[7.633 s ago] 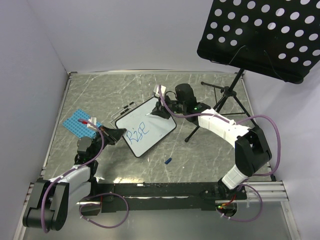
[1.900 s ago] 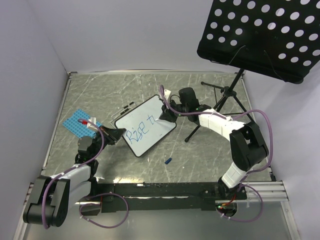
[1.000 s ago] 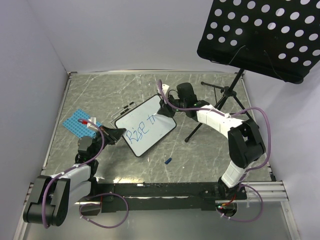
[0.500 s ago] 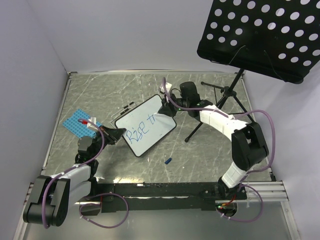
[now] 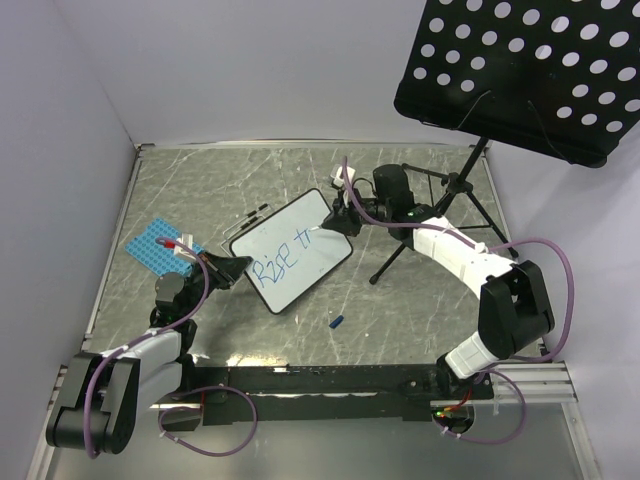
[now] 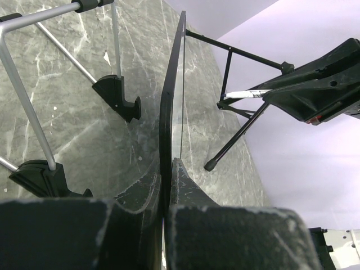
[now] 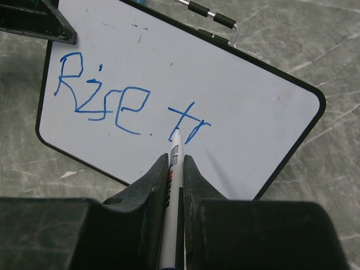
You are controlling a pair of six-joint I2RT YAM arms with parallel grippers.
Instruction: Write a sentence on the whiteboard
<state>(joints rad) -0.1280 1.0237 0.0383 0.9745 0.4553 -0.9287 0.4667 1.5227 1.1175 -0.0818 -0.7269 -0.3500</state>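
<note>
Blue marker handwriting on one line: "Rise", then a "t" and one further stroke. It sits on the small white glossy whiteboard, which has a thin black frame and rounded corners.

- Whiteboard is on the grey marble-patterned tabletop, skewed to the table's edges.
- Right gripper: fingers pinched together on a slim white marker pen. The pen tip is just off the whiteboard's surface, by the top of the last stroke.
- Left gripper: clamped on the whiteboard's black frame, partway along the edge nearest the "R".
- Blue studded plastic plate: left of the whiteboard, apart from it.
- Small blue cap: off the whiteboard's near side, not touching.
- Black perforated music-stand tray: high on the whiteboard's right, with its tripod feet just beside that side.
</note>
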